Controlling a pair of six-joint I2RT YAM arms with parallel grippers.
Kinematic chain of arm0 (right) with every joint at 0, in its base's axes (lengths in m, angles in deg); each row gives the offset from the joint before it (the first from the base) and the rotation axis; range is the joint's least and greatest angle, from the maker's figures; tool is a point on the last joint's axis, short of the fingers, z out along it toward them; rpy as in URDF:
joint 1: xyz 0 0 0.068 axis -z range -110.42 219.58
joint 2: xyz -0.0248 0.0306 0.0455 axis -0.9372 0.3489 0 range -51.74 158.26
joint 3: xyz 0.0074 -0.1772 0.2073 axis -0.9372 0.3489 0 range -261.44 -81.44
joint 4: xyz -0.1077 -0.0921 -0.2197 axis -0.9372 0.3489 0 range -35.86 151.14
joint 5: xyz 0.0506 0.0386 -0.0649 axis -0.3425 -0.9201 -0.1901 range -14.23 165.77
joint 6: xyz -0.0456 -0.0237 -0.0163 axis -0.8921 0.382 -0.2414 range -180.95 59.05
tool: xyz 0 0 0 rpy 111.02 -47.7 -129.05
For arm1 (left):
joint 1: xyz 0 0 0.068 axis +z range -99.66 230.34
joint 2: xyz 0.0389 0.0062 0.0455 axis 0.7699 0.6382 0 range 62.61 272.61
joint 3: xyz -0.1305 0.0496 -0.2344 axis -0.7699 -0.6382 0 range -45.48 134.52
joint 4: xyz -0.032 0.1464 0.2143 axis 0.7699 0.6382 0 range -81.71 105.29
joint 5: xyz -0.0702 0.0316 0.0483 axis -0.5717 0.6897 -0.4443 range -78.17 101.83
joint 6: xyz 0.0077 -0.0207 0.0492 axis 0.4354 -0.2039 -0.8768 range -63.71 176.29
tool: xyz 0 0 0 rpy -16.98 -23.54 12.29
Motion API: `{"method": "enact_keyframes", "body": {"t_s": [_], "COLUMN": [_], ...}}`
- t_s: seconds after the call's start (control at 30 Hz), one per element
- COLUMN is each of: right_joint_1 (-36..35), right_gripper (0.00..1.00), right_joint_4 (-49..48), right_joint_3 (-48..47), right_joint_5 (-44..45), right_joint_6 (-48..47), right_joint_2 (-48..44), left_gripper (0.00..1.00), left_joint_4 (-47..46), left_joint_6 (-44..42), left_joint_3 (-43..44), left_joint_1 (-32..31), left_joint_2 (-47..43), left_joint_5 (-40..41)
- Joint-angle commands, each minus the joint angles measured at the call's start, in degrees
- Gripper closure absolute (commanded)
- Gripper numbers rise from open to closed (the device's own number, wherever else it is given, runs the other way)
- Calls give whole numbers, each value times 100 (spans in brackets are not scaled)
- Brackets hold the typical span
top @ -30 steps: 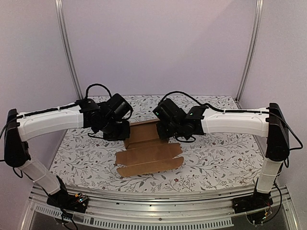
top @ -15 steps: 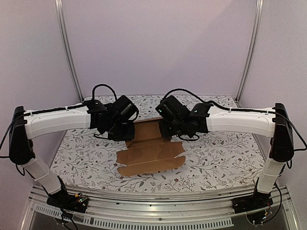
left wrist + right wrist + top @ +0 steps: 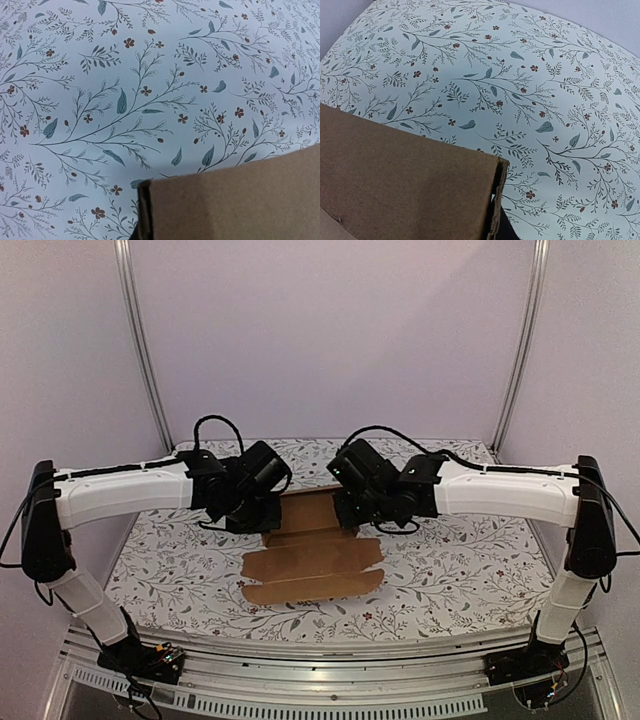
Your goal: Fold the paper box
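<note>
Plain brown die-cut corrugated cardboard paper box (image 3: 312, 558) lying mid-table on the white floral-print tablecloth (image 3: 450, 570), front panels flat, rear panel raised between the two arms. Left gripper (image 3: 262, 523) closed at that panel's left end, right gripper (image 3: 345, 517) closed at its right end, apparently pinching it, though fingertips hidden. Fluted raw edge (image 3: 495, 200) visible up close.

Plain brown corrugated-cardboard paper box (image 3: 312, 562): matt, faintly grainy face, with fluted layers showing at its cut edge in the right wrist view. Pale floral-printed tabletop (image 3: 450, 570): smooth, with a low sheen. Arm links: smooth white plastic shells (image 3: 120, 492) with black joints.
</note>
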Motion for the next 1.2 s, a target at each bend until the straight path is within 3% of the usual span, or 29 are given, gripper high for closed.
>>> {"method": "enact_keyframes", "body": {"t_s": [0.0, 0.13, 0.3, 0.43, 0.8, 1.17], "right_joint_1": [-264, -264, -261, -231, -129, -97], "right_gripper": [82, 59, 44, 38, 36, 46], "right_joint_4": [-586, -590, -520, -365, -249, -15], "right_joint_3": [-105, -98, -44, 126, 440, 293], "right_joint_5": [-898, -1002, -1279, -1285, -1274, -692], "right_joint_6": [-47, -108, -263, -399, -225, 208], "right_joint_2": [-321, -456, -666, -939, -1134, -503], "left_gripper": [100, 100, 100, 100, 100, 100], "left_joint_4": [-534, -531, -562, -632, -751, -527], "left_joint_6": [-49, -86, -177, -271, -297, -34], "left_joint_3": [183, 156, 154, 133, 99, 146], "left_joint_1": [-140, -132, -91, -23, 9, 7], "left_joint_2": [136, 136, 183, 224, 250, 123], "left_joint_5": [-101, -60, -56, -121, -218, -399]}}
